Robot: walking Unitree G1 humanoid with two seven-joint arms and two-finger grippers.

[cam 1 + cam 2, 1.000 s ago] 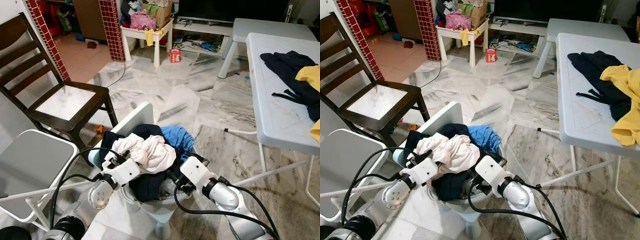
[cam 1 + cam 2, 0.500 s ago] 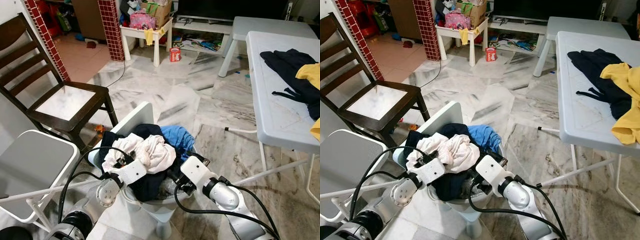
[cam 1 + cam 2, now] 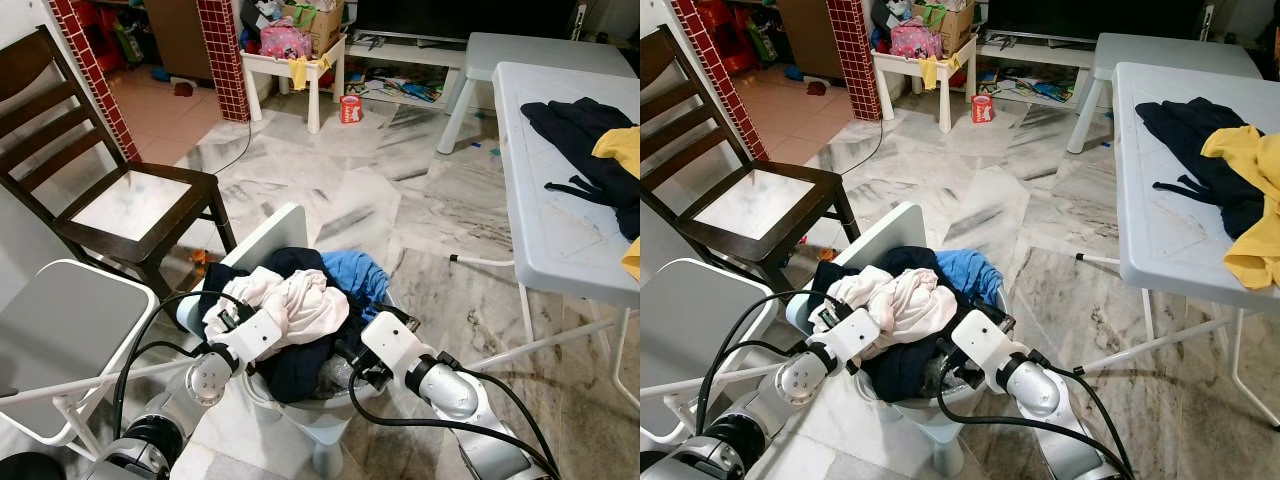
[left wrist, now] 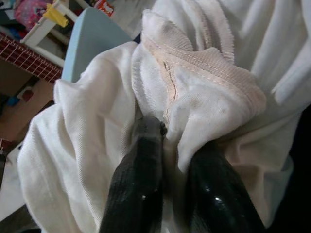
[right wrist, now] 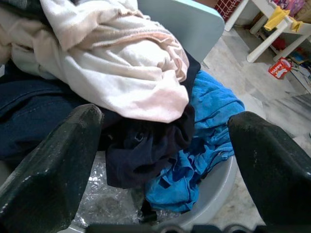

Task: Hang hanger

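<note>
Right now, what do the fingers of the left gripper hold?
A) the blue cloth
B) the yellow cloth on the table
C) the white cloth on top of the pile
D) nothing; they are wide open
C: in the left wrist view the fingers of the left gripper are pinched on a fold of the white cloth, which lies on top of the pile in the basket.

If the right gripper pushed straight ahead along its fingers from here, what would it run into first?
Most likely the dark navy garment hanging under the white garment, with the blue cloth just beside it. The right gripper is open and aimed into the laundry basket; exact depth is unclear.
</note>
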